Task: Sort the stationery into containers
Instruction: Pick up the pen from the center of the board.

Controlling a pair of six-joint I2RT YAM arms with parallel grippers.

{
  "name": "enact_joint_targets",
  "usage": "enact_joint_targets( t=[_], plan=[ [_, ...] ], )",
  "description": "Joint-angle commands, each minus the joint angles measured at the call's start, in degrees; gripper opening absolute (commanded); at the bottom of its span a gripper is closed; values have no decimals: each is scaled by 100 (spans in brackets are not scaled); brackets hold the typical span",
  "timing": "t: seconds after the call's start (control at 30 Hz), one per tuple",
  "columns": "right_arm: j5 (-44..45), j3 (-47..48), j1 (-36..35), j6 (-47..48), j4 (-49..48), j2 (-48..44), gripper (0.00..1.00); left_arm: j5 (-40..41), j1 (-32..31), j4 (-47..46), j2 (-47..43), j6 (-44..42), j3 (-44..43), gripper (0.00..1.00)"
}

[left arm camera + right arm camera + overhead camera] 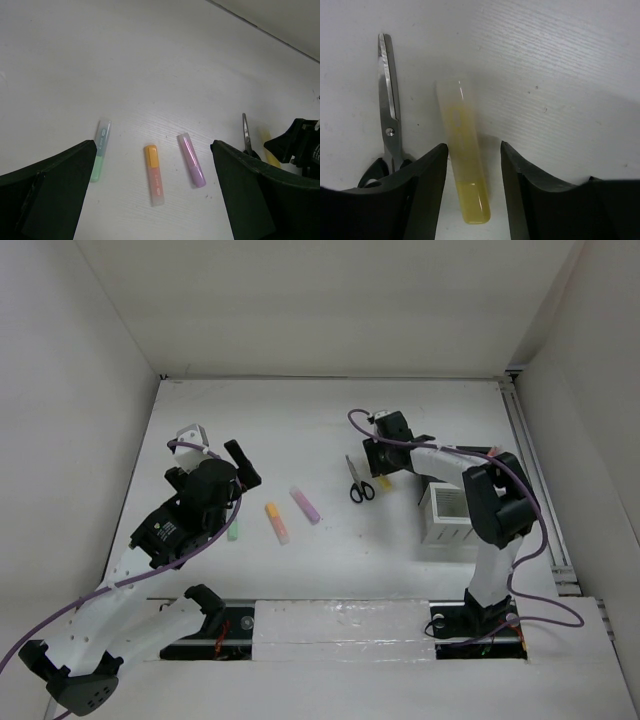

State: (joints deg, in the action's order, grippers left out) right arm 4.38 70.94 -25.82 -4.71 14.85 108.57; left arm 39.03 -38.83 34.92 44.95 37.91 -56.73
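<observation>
Between the right gripper's [474, 150] fingers lies the yellow marker [462, 170], stubby, translucent, pale-capped, flat on the table [560, 75] just beside the scissors [389, 110]. Right arm stretches forward, jaws half-open astride it, not yet clamped; left gripper [152, 147] hovers, jaws wide.

We have the left arm angled forward, left gripper [152, 146] held high, jaws wide. Right arm stretches forward, right gripper [473, 147] down low, jaws partly apart.
</observation>
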Motion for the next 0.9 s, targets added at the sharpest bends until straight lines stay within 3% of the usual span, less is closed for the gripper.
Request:
enact_joint_targets(
  t=[0.0,0.1,0.37,0.57,0.87],
  plan=[
    [124,228,-98,5,-9,59,50,17,16,-196,-4,-82,13,99],
    [177,280,-98,-48,-9,181,44,17,16,-196,-4,-82,13,99],
    [300,333,-204,-48,150,243,43,17,16,-196,-56,-82,13,99],
    [467,193,-204,-214,264,129,68,17,16,-196,-56,-82,13,99],
    [520,-115,-204,-320,317,-161,61,17,16,-196,-56,-82,13,99]
  ],
)
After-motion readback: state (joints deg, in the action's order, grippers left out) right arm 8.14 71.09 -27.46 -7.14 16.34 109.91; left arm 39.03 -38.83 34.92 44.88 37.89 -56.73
